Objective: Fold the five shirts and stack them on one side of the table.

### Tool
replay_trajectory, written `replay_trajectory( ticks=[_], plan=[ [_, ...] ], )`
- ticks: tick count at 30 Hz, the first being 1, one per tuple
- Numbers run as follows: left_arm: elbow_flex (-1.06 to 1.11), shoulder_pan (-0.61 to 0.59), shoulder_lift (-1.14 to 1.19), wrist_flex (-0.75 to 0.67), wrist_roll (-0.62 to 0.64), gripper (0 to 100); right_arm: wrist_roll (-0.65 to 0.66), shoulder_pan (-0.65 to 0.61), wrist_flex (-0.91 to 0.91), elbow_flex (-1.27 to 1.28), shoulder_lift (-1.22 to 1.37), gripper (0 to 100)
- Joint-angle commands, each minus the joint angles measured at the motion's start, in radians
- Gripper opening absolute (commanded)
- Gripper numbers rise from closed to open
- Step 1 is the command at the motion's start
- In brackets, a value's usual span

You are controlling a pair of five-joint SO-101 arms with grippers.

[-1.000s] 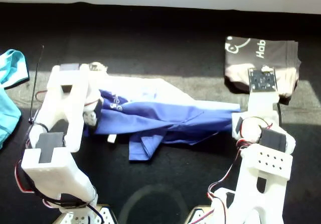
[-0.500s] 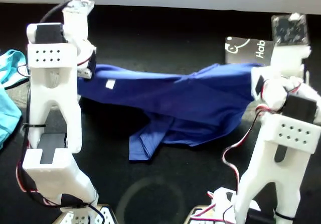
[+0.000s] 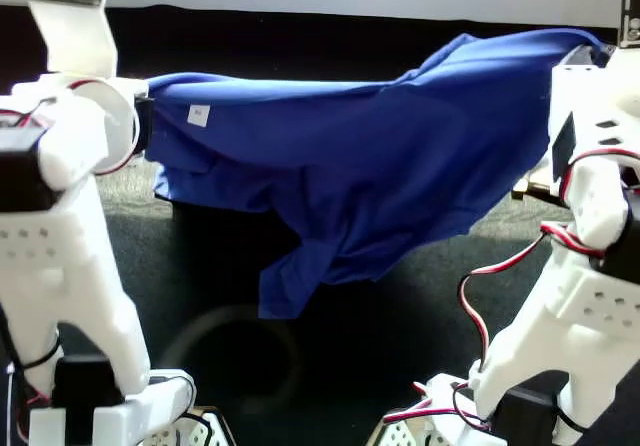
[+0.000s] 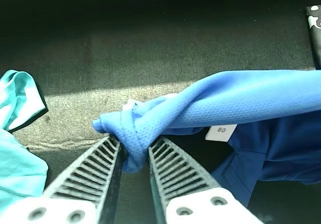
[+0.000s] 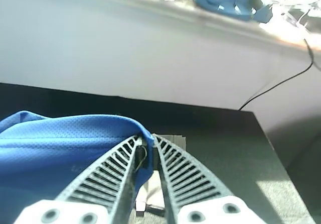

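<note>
The left hand (image 4: pixel 133 144) is clenched on a bunched corner of the blue shirt (image 4: pixel 235 101), the fabric pinched between its two ribbed fingers (image 4: pixel 95 166). The right hand (image 5: pixel 145 142) is likewise clamped on the opposite end of the blue shirt (image 5: pixel 55 138), with cloth folded over its fingertips. Between the two hands the shirt (image 3: pixel 380 156) hangs spread out above the dark surface (image 3: pixel 400 316), its upper edge rising toward the right. A small white tag (image 3: pixel 198 115) shows near the left end. The lower part drapes down near the middle, ending in a sleeve (image 3: pixel 290 286); whether that touches the surface I cannot tell. A turquoise shirt (image 4: pixel 17 158) lies crumpled on the surface just beside the left hand. A dark printed cloth (image 4: pixel 314 23) lies on the surface beyond the blue shirt.
</note>
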Motion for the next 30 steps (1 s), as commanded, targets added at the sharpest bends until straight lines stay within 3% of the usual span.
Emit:
replay_trajectory(
  ticks=[1,11,23,30],
  plan=[
    [-0.030,-0.001,-0.074,0.005,0.005,1,0.060,0.001,-0.007,-0.105,0.001,0.6],
    [-0.136,-0.012,-0.107,-0.026,0.005,1,0.121,0.128,-0.199,-0.150,0.001,0.6],
    [-0.303,-0.012,-0.108,-0.055,-0.046,1,0.123,0.136,-0.384,-0.153,0.001,0.6],
    [-0.305,-0.013,-0.105,-0.074,-0.074,1,0.198,0.136,-0.483,-0.153,0.001,0.6]
  ],
)
